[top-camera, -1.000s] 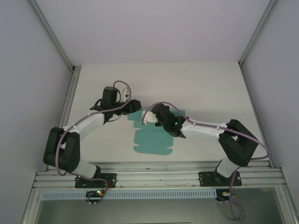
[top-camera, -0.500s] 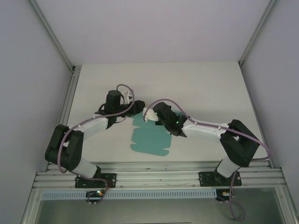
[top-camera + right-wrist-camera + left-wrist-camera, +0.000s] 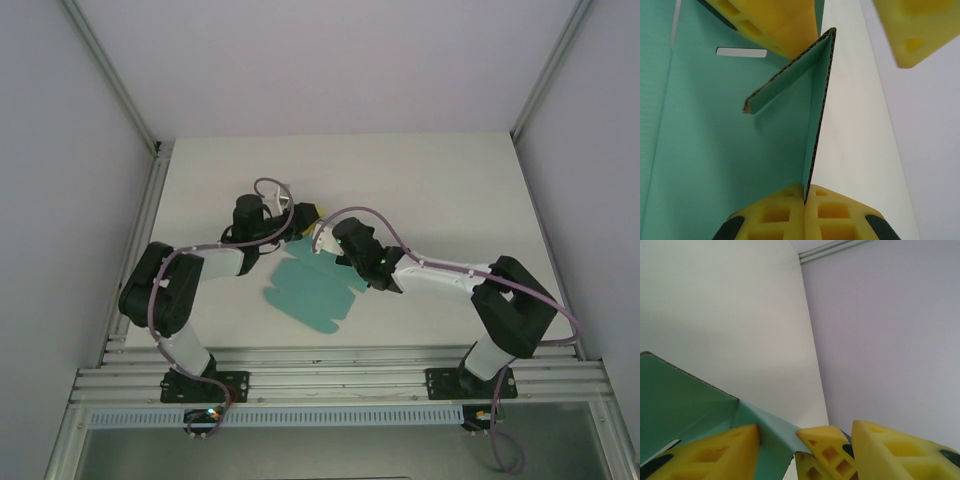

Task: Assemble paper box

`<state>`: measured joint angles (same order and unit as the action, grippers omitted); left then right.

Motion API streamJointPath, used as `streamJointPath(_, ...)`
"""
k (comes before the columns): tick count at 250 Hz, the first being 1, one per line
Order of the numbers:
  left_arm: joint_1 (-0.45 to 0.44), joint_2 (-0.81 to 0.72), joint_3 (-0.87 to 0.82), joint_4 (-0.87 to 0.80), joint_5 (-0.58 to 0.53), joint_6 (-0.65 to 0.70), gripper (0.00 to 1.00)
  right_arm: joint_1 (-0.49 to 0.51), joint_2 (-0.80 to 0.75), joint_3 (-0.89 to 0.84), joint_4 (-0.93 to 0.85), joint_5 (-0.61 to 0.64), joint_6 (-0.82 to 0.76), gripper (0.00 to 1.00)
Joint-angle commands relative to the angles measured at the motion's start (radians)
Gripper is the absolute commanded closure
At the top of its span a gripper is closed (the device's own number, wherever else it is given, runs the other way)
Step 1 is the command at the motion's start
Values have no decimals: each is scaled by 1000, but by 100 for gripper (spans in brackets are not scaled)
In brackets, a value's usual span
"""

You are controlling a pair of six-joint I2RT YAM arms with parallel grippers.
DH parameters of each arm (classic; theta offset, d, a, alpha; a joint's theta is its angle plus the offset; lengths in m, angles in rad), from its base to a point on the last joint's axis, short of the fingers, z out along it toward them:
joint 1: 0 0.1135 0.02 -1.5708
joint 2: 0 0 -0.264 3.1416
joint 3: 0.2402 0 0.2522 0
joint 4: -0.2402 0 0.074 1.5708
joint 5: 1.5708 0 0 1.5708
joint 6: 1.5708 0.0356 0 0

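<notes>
The paper box is a flat teal many-flapped sheet lying askew on the white table between the arms. My right gripper is at its far edge. In the right wrist view, my right gripper is shut on a raised flap that stands on edge. A second small flap is folded against it. My left gripper meets it from the left. In the left wrist view, my left gripper is open, its yellow fingers astride the teal flap and the right gripper's fingertip.
The white table stretches behind and to the right of the sheet. Pale enclosure walls stand on both sides. An aluminium rail with both arm bases runs along the near edge.
The left arm has swung right, bringing its gripper up to the right gripper. The sheet has turned, its near end sliding left. The right gripper keeps its hold.
</notes>
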<state>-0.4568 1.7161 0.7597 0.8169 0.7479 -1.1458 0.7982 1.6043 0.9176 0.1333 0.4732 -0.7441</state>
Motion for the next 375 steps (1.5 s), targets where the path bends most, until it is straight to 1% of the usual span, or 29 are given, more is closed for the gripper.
streamJointPath(1,8,-10,-18,85,73,-26,48,35,-33,-12,100,-80,-10,100)
streamJointPath(8,21,-24,-37,59,74,-11,46,29,-41,-15,93,-68,-25,100)
streamJointPath(18,35,-49,-71,30,76,7,41,19,-54,-16,78,-58,-39,100)
streamJointPath(21,57,-58,-83,20,76,13,40,15,-59,-16,72,-56,-43,100)
streamJointPath(37,103,-115,-140,-41,76,50,38,-12,-88,-10,29,-57,-51,100)
streamJointPath(51,136,-178,-176,-129,75,105,32,-37,-115,-11,12,-67,-53,100)
streamJointPath(68,159,-267,-182,-331,43,217,28,-57,-147,-11,-9,-86,-54,100)
streamJointPath(83,164,-345,-160,-563,-33,353,23,-68,-167,-5,-33,-102,-49,100)
streamJointPath(92,167,-384,-145,-683,-75,414,22,-71,-174,-2,-49,-111,-46,100)
streamJointPath(94,169,-392,-142,-707,-99,425,22,-71,-176,-2,-51,-112,-46,100)
streamJointPath(100,173,-413,-134,-764,-128,457,22,-71,-179,-1,-57,-116,-46,100)
streamJointPath(112,187,-447,-131,-820,-143,501,22,-72,-184,-4,-58,-118,-49,100)
streamJointPath(124,206,-472,-143,-829,-138,518,21,-73,-186,-8,-60,-123,-47,100)
streamJointPath(147,238,-469,-167,-759,-104,514,21,-76,-190,-6,-64,-137,-32,100)
streamJointPath(164,235,-423,-143,-739,-89,541,27,-74,-190,-1,-67,-145,-21,100)
streamJointPath(167,233,-414,-136,-737,-63,547,28,-74,-189,0,-69,-147,-19,100)
streamJointPath(187,204,-353,-111,-682,-15,594,35,-74,-189,10,-74,-154,-14,100)
streamJointPath(211,180,-282,-87,-602,61,613,43,-77,-191,26,-97,-168,-8,100)
streamJointPath(225,163,-255,-69,-586,68,623,47,-77,-193,35,-110,-175,-3,100)
streamJointPath(243,132,-233,-39,-621,23,671,48,-77,-195,38,-111,-184,7,100)
streamJointPath(269,98,-204,8,-710,-65,740,54,-79,-198,44,-113,-192,19,100)
streamJointPath(279,92,-195,24,-726,-73,752,58,-79,-198,45,-115,-197,22,100)
streamJointPath(304,90,-197,19,-701,-76,754,60,-79,-198,49,-125,-198,26,100)
streamJointPath(334,93,-233,7,-753,-152,784,60,-81,-203,49,-124,-188,21,100)
streamJointPath(351,95,-260,-13,-780,-201,798,56,-90,-201,48,-140,-200,22,100)
streamJointPath(363,109,-271,-21,-811,-237,806,56,-94,-203,49,-149,-201,20,100)
streamJointPath(375,131,-275,-36,-808,-242,803,55,-94,-230,47,-157,-205,18,100)
